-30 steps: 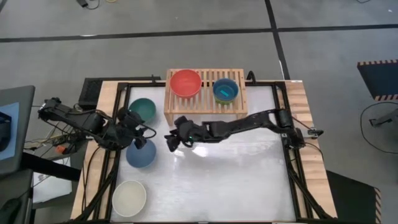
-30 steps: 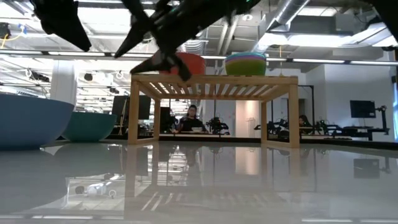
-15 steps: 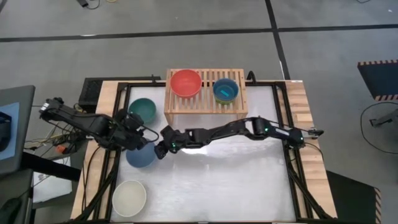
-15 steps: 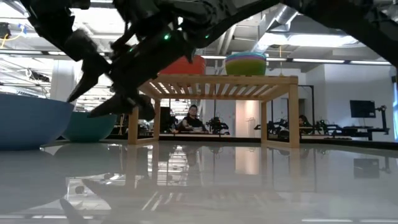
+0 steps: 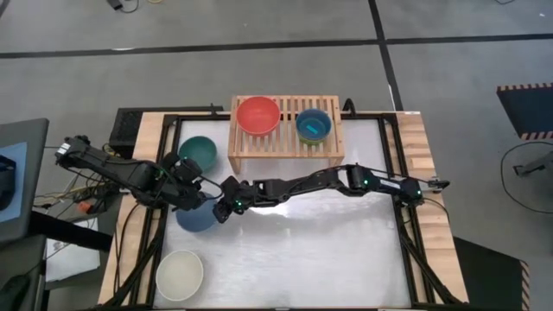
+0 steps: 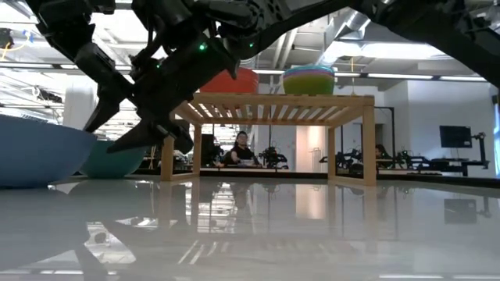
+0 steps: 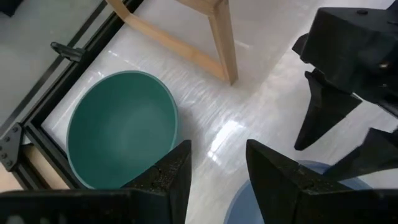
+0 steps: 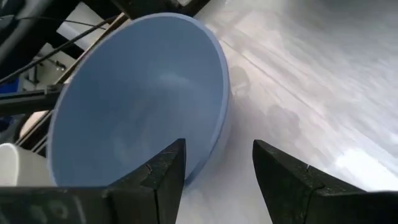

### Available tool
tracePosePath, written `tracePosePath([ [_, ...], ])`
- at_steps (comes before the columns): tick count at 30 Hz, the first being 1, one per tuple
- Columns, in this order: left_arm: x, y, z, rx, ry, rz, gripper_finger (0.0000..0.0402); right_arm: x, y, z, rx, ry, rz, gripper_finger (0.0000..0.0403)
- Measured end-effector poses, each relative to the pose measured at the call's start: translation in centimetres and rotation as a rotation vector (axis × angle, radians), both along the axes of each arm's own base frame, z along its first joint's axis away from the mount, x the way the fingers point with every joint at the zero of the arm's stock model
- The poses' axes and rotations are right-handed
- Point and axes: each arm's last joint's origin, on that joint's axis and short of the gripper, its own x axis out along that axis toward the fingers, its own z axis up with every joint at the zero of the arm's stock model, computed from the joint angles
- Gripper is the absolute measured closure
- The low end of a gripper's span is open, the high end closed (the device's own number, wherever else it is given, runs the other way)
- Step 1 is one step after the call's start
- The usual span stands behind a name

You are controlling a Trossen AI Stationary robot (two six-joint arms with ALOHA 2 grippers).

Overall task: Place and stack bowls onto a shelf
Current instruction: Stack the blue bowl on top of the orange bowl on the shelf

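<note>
Right gripper (image 5: 223,210) is stretched far across the table to the slate blue bowl (image 5: 195,216), at that bowl's 2 o'clock rim in the high view. Its fingers (image 8: 163,173) stand apart, released, one on each side of the bowl's rim in the right wrist view; whether a pad touches the rim cannot be told. Left gripper (image 5: 192,183) hangs over the same bowl's 12 o'clock edge, fingers (image 7: 168,174) likewise spread with nothing between them. The two grippers sit near each other, with little free room between them above the blue bowl.

Dark green bowl (image 5: 198,152) rests at 12 o'clock of the blue bowl, just beside the table's left rail and close to the shelf's left leg. Cream white bowl (image 5: 180,274) lies at 6 o'clock of the blue bowl, near the front left corner, well apart from both grippers.

Shelf (image 5: 285,138) stands at the far edge of the table, at about 1 o'clock from the right gripper. On its slatted top the red bowl (image 5: 258,115) sits left and a nested stack (image 5: 314,126) of smaller bowls sits right, with a gap between them. Table surface (image 5: 328,250) from centre to the right rail is open, crossed only by the right arm.
</note>
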Motion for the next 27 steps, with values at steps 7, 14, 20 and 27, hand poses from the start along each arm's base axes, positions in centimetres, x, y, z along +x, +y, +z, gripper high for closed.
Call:
tracePosePath([
  [7, 0.0, 0.0, 0.0, 0.001, -0.001, 0.0, 0.0264, 0.2, 0.1, -3.0, 0.0, 0.054, 0.007, 0.0227],
  [14, 0.0, 0.0, 0.0, 0.0, 0.0, 0.0, 0.0264, -0.1, 0.3, -3.8, -0.029, 0.113, 0.042, 0.0299],
  [20, 0.0, 0.0, 0.0, -0.008, 0.004, -0.003, 0.0264, -0.9, 0.8, -0.8, -0.119, 0.141, 0.115, 0.0381],
  [27, -0.2, 0.1, 0.0, 0.027, 0.021, -0.009, 0.0264, -3.8, 0.1, 6.8, -0.31, 0.207, 0.104, 0.0373],
])
